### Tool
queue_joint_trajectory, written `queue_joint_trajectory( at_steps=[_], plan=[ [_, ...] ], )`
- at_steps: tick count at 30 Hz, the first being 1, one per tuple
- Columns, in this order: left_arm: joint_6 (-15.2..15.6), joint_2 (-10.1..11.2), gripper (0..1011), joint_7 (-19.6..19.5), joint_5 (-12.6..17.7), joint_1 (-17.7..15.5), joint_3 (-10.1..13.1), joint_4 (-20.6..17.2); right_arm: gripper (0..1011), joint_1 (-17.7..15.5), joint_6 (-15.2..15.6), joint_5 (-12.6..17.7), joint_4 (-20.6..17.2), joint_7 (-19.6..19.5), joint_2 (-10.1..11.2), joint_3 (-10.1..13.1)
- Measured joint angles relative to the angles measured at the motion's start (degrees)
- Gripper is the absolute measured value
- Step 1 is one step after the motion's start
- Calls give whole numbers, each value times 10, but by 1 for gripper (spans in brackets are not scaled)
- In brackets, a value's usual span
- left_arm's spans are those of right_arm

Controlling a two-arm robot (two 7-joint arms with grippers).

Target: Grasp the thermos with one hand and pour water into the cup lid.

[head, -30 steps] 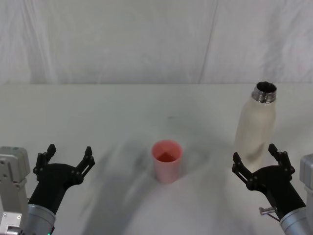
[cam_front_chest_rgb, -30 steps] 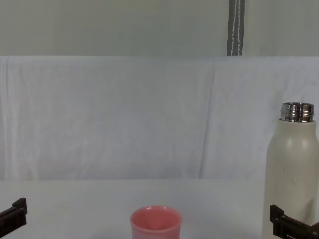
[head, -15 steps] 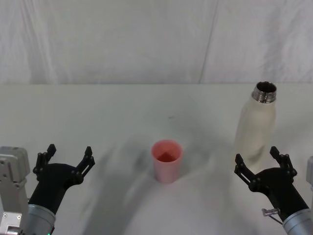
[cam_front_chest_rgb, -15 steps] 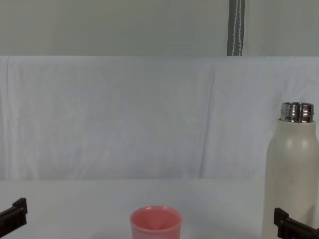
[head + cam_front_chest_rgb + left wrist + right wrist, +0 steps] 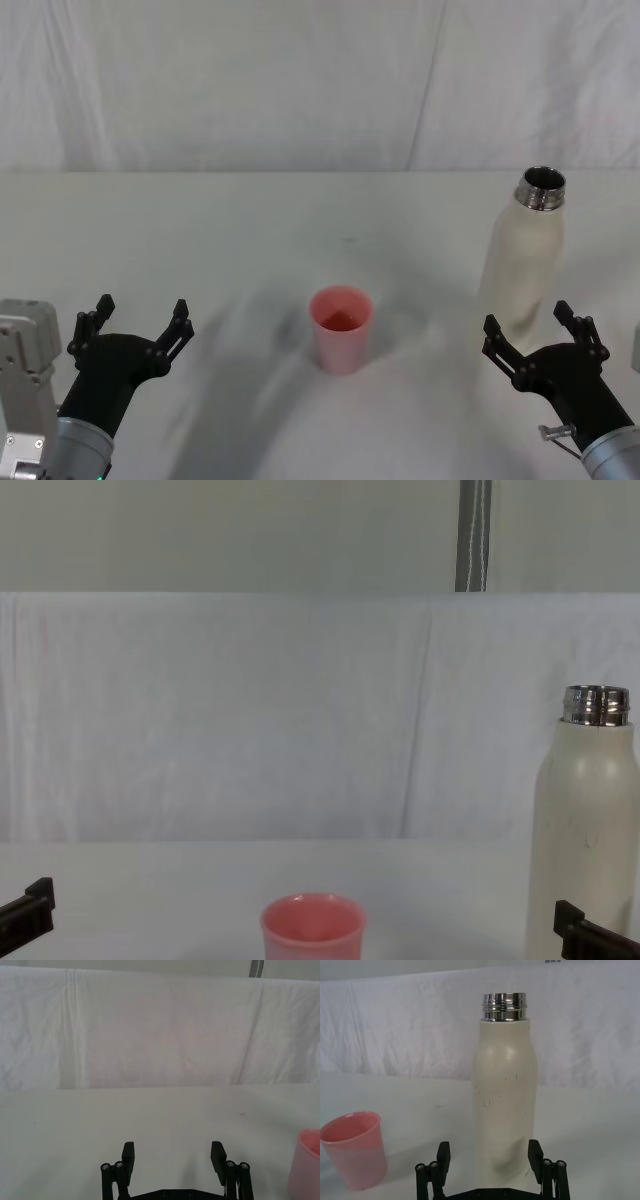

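The cream-white thermos (image 5: 525, 258) stands upright and uncapped at the right of the table, its steel neck showing (image 5: 505, 1095) (image 5: 585, 830). The pink cup lid (image 5: 341, 328) sits upright at the table's middle (image 5: 354, 1147) (image 5: 312, 930) (image 5: 306, 1165). My right gripper (image 5: 534, 327) is open just in front of the thermos, apart from it, with the bottle lined up between its fingers in the right wrist view (image 5: 490, 1157). My left gripper (image 5: 140, 317) is open at the front left with nothing between its fingers (image 5: 173, 1156).
A white cloth covers the table (image 5: 250, 230) and hangs as a backdrop (image 5: 300, 80) behind it. Bare table lies between the cup lid and each gripper.
My right gripper has drawn back slightly toward the front edge, away from the thermos. Thermos, cup lid and left gripper have not moved.
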Motion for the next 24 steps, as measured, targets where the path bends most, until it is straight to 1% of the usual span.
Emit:
queue_joint_trajectory(
  at_steps=[11, 24],
  plan=[
    [0, 0, 1001, 0, 0, 0, 0, 0, 1001, 12, 1, 3, 8, 7, 7, 2],
    [0, 0, 1001, 0, 0, 0, 0, 0, 1001, 38, 8, 27, 29, 23, 17, 6]
  ],
)
